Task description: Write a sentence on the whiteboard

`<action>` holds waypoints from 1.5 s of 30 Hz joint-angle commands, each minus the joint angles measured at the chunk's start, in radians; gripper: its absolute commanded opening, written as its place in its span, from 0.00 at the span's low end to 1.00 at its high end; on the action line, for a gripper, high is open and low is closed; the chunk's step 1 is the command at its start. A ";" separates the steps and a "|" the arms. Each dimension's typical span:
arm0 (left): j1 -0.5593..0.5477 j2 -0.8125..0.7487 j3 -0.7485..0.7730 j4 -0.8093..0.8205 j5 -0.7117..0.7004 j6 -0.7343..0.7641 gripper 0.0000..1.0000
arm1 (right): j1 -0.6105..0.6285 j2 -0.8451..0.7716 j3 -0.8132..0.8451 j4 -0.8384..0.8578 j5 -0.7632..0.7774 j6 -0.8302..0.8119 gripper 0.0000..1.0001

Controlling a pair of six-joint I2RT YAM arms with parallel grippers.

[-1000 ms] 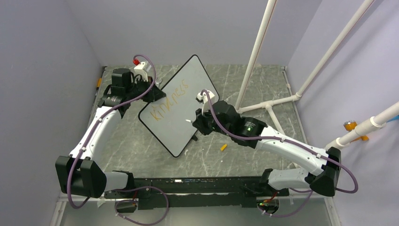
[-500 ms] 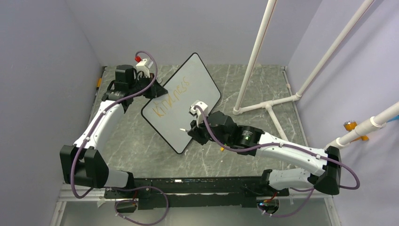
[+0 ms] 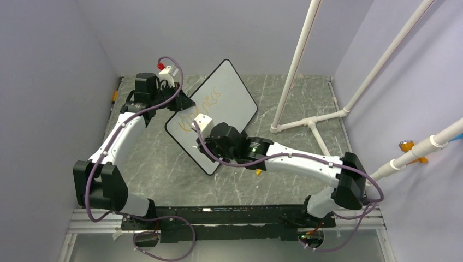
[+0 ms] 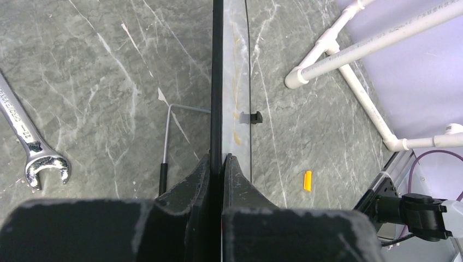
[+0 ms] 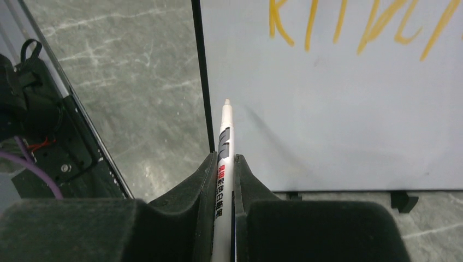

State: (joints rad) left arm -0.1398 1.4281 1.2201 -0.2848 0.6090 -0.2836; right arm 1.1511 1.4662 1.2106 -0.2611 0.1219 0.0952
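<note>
From overhead we see the whiteboard [image 3: 232,93] raised at a tilt over the grey marbled surface [image 3: 311,98], the left gripper [image 3: 183,103] at its left edge and the right gripper [image 3: 207,148] in front of its lower half, hiding much of the face there. Only the left wrist view shows the board edge-on: the left gripper's 2 black fingers are clamped on the thin black frame. Beside them on the stone lie a steel wrench [image 4: 27,136], an L-shaped hex key [image 4: 166,142] with a black grip, and a small yellow cap [image 4: 308,180]. Only the right wrist view clearly shows the marker [image 5: 225,131], a slim white barrel with red and black print. It is pinched between the right gripper's fingers, its pale tip over the smooth white face just inside the frame; we cannot tell whether the tip touches. The sentence [image 5: 360,27], in thin orange-yellow strokes, shows as 1 line near the edge the left gripper holds. The right wrist view cuts off its top, and from the left wrist it is only a streak along the glossy face. White plastic pipes [image 3: 297,54] rise at the right of the surface.
</note>
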 commanded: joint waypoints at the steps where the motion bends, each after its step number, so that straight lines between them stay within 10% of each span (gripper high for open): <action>1: 0.025 -0.004 0.032 0.045 -0.057 0.076 0.00 | 0.004 0.066 0.110 0.045 -0.001 -0.029 0.00; 45: 0.050 -0.004 0.030 0.051 -0.048 0.075 0.00 | -0.015 0.222 0.197 0.035 0.045 0.014 0.00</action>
State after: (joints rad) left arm -0.0937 1.4357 1.2201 -0.2893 0.6407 -0.2745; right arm 1.1522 1.6508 1.3407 -0.2623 0.1310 0.1154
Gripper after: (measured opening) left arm 0.107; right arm 0.142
